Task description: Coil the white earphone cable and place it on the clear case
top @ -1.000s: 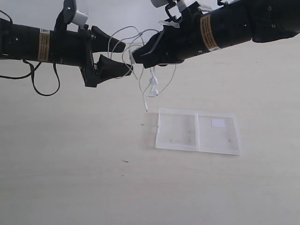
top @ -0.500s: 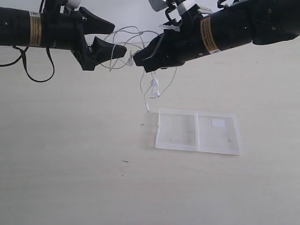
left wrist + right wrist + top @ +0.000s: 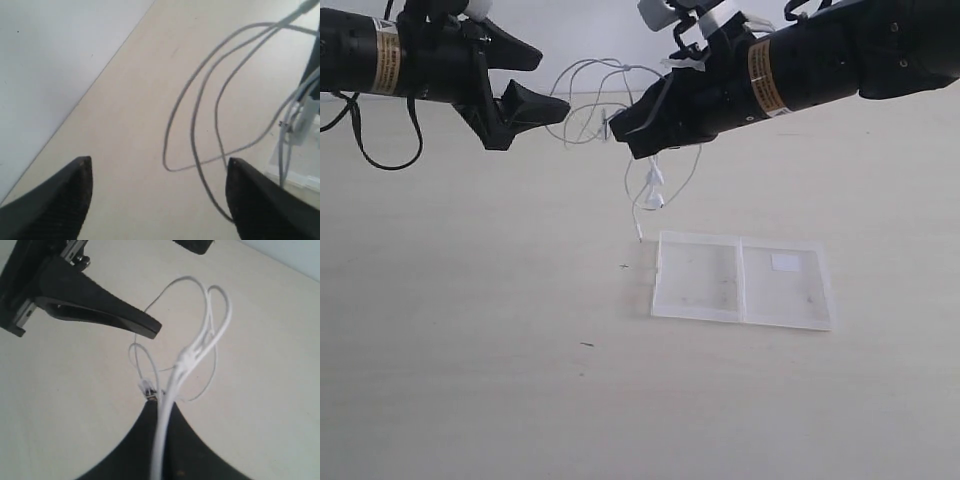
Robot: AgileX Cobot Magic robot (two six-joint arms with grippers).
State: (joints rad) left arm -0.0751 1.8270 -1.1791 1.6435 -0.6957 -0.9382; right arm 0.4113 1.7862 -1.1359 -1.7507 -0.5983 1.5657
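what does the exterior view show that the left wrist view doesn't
Only the exterior view: the flat transparent plastic case in full with its small white sticker, the small white earbuds dangling, and the whole black right gripper, shut on the thin white earphone cable. Only the left wrist view: a close look between the tips of the open black left gripper, with nothing clamped there. Both: loops of that cable hanging over the beige table.
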